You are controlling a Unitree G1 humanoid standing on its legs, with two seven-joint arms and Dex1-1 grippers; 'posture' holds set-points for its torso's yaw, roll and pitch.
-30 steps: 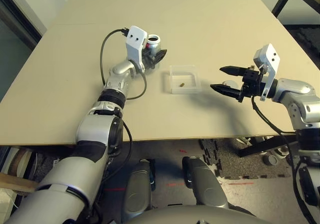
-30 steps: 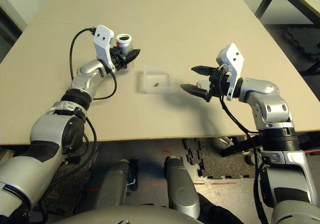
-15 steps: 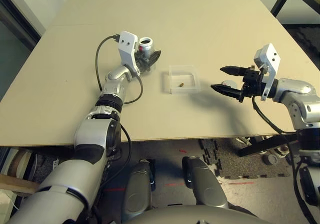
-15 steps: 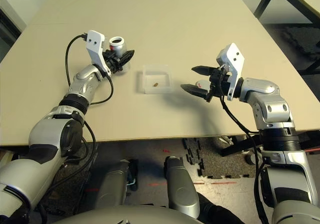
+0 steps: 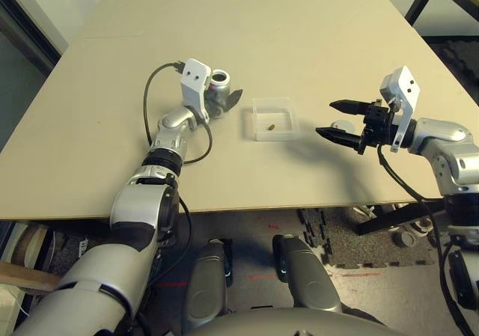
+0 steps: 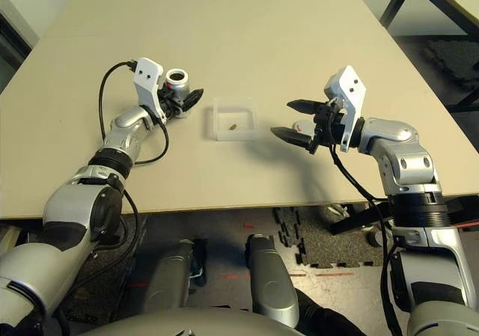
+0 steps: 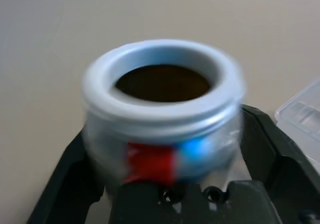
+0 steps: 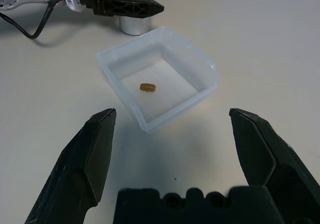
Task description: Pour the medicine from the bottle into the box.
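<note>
Apparently poured: pill [image 8: 147,87] inside clear box [image 8: 192,64], uncapped bottle [image 7: 162,107] upright at ten o'clock; left gripper [image 7: 164,121] spread around bottle, right gripper [image 8: 173,110] spread, empty; probably just withdrawal left.

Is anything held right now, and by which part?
Nothing is held: the left gripper's fingers stand open around the silver metallic bottle; the right gripper is empty.

You have a small cylindrical silver-grey metal bottle [image 7: 165,114] with a smooth sheen, a shallow square box of clear, smooth plastic [image 8: 159,79], and a matt, smooth beige tabletop [image 5: 224,171].
</note>
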